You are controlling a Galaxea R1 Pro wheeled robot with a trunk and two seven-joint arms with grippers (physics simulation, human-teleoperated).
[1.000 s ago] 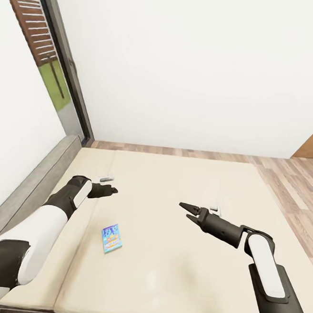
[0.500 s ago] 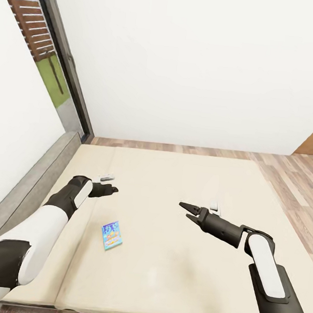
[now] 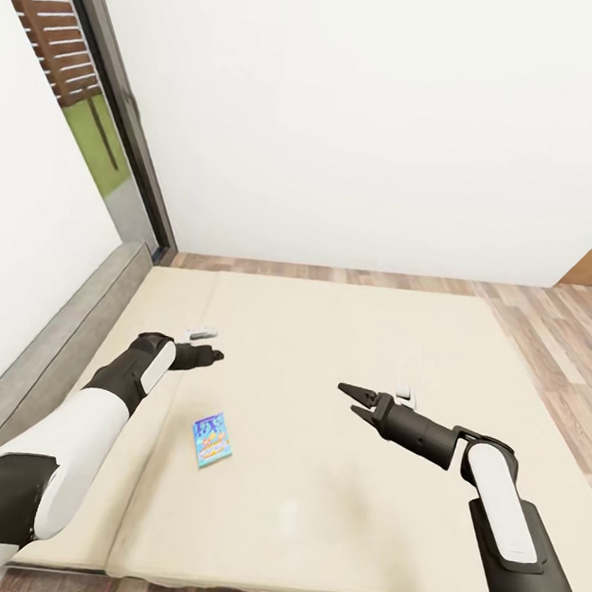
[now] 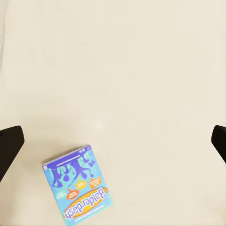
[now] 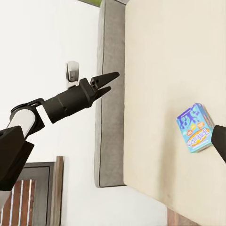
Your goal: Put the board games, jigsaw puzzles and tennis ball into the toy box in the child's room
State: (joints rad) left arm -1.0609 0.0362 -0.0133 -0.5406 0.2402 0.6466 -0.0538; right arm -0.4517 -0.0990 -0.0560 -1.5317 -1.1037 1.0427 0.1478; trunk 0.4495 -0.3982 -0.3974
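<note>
While both arms hung over the bed [image 3: 311,515], one board game [image 3: 212,442] lay flat on the mattress, nearer the left arm.
Bed's near edge ran along the bottom of the head view w/ wood floor [image 3: 564,331] past the far & right sides; grey headboard [image 3: 65,346] & a tall window [image 3: 94,132] closed off the left, white wall [image 3: 376,123] behind. Plenty of bare mattress btwn the arms & round the box. Left gripper [image 3: 211,355] was above the mattress, just beyond the box, not touching; its finger tips sat wide apart at the edges of the left wrist view. Right gripper [image 3: 349,401] hovered well apart from the box, fingers spread, nothing held. Box: small, flat, bright blue lid, dark blue figures, orange patches, "Balderdash" across it; a seam [image 3: 210,324] in the mattress ran close by.
</note>
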